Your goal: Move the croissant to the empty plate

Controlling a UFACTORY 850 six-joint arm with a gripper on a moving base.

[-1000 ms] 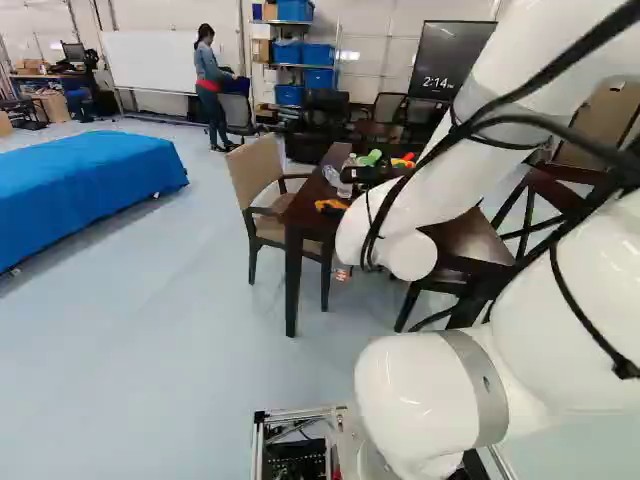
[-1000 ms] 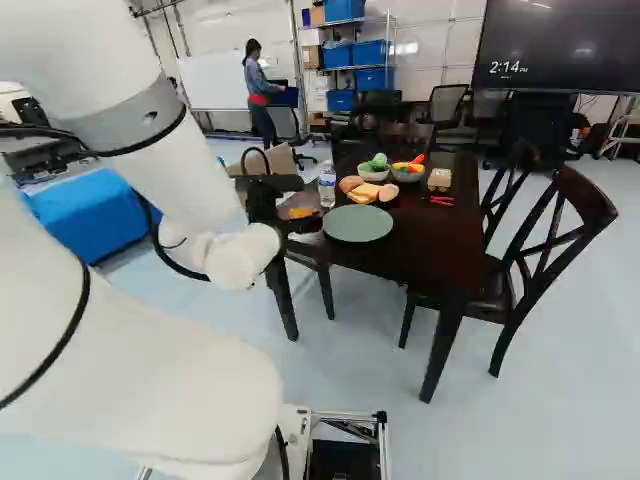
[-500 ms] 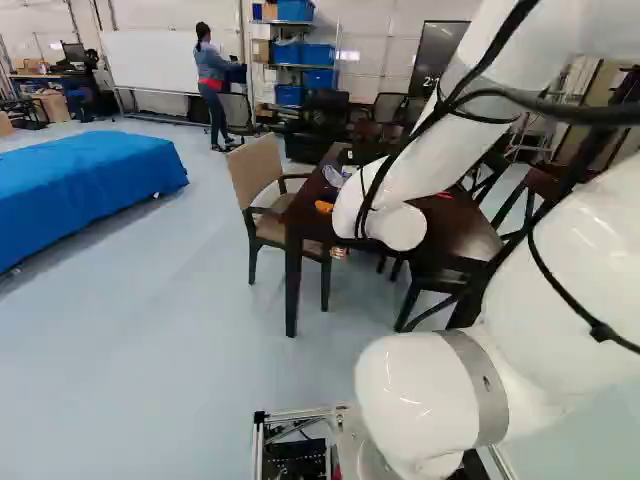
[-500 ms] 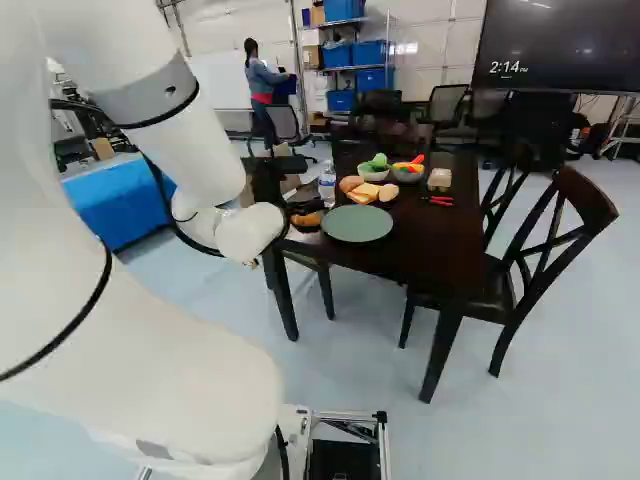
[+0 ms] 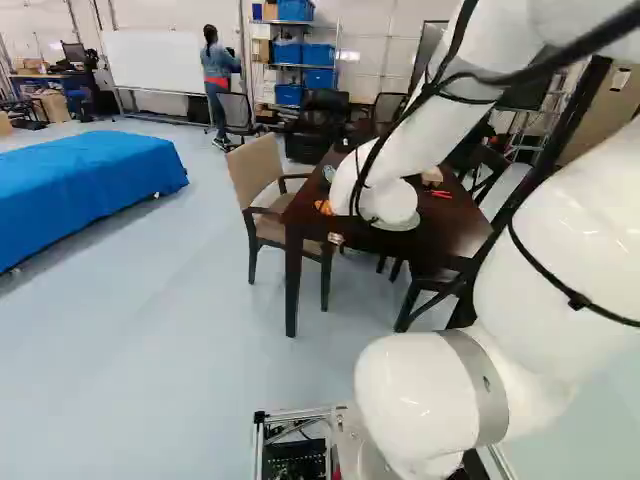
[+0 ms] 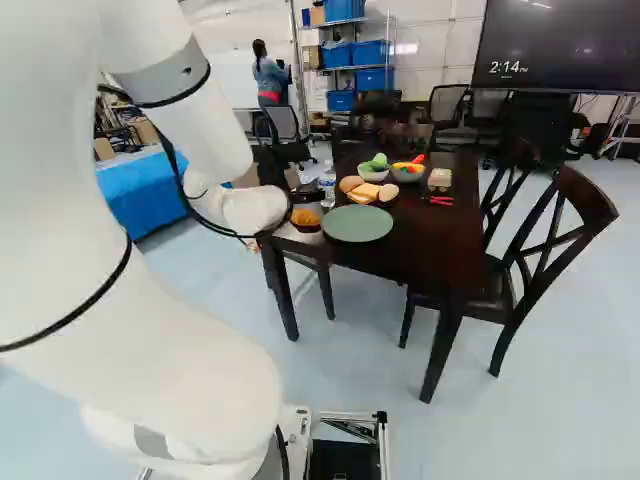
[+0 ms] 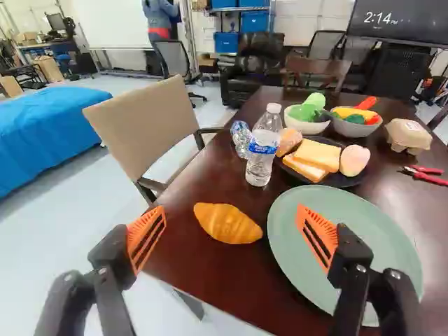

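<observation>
In the right base view my gripper (image 6: 308, 197) shows only in part past the white arm, at the table's corner. The wrist view has the gripper (image 7: 231, 222) open, orange pads wide apart with nothing gripped. The golden croissant (image 7: 227, 223) lies on the dark table, seen between the fingers and ahead of them. Beside it is the empty green plate (image 7: 343, 241), close to the croissant's tip; one finger overlaps the plate in view. The same plate (image 6: 357, 224) sits near the table edge in the right base view.
A water bottle (image 7: 263, 145) stands behind the croissant and plate. A dark plate (image 7: 341, 180) holds bread and other food; two bowls (image 7: 306, 124), an egg carton (image 7: 409, 136) and red-handled pliers (image 7: 427, 175) are farther back. A beige chair (image 7: 143, 115) adjoins the table.
The arm has moved forward over the table corner, toward the croissant and plate. The base, croissant and plate have stayed put.
</observation>
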